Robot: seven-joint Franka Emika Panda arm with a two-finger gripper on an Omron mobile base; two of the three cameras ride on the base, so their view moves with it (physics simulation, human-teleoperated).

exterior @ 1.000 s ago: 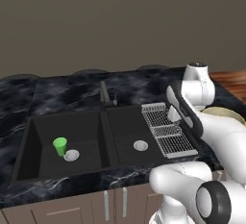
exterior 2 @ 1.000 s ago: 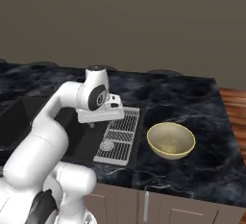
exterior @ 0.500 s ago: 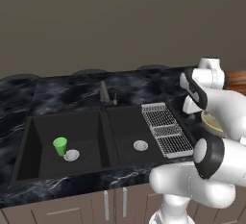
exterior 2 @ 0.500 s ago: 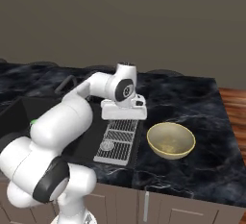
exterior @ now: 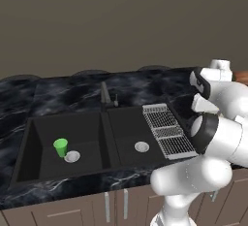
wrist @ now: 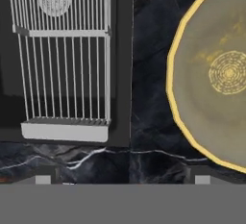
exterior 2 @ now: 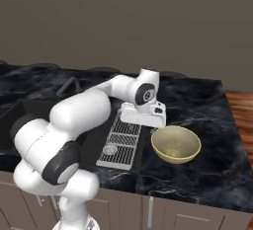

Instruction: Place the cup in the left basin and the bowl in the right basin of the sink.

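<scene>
Beside bowl — gripper swung closer

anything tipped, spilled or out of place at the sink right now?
Nothing stands out. The small green plastic cup stands upright in the rackless left basin, beside its silver drain. The shallow yellowish-tan bowl sits upright and empty on the dark marble counter, right of the grey wire rack. No spill shows.

Flat, even rendered light, moderately dim, no clear source. Faint pale sheen on the dark marbled stone surface; soft shade under my white arm. The matte black double sink reads very dark, detail lost. No blur or edge distortion. The round yellowish-tan bowl looks faceted, coarse up close.
</scene>
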